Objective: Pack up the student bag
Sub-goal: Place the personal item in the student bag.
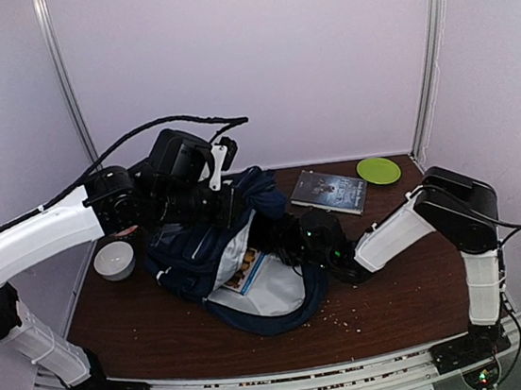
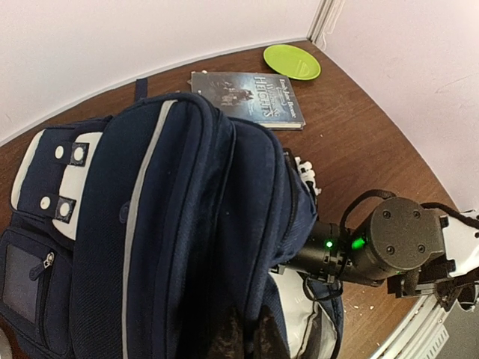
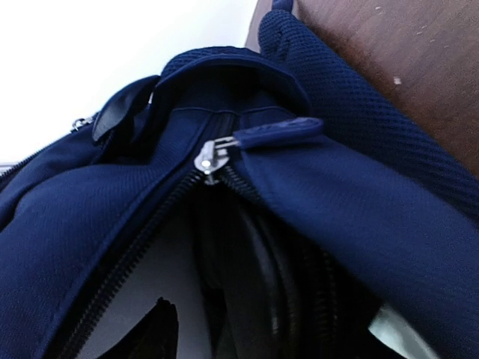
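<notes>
The student bag [image 1: 201, 250], navy with white patches, lies in the middle of the table with its mouth toward the right arm. My left gripper [image 2: 249, 340] is shut on a raised fold of the bag's [image 2: 187, 209] top edge and holds it up. My right gripper [image 1: 287, 237] reaches into the unzipped mouth. In the right wrist view the zip slider [image 3: 207, 158] sits at the top of the parted zip. One dark fingertip [image 3: 153, 329] shows far to the lower left, so the jaws stand apart. A black rounded thing [image 3: 284, 284] lies inside the bag between them. A colourful book [image 1: 246, 269] shows against the white lining.
A dark-covered book [image 1: 329, 191] lies on the brown table [image 1: 395, 283] behind the right arm, with a green plate [image 1: 378, 170] at the back right corner. A white bowl [image 1: 115, 260] stands left of the bag. Crumbs dot the table's front. Walls close off the back and both sides.
</notes>
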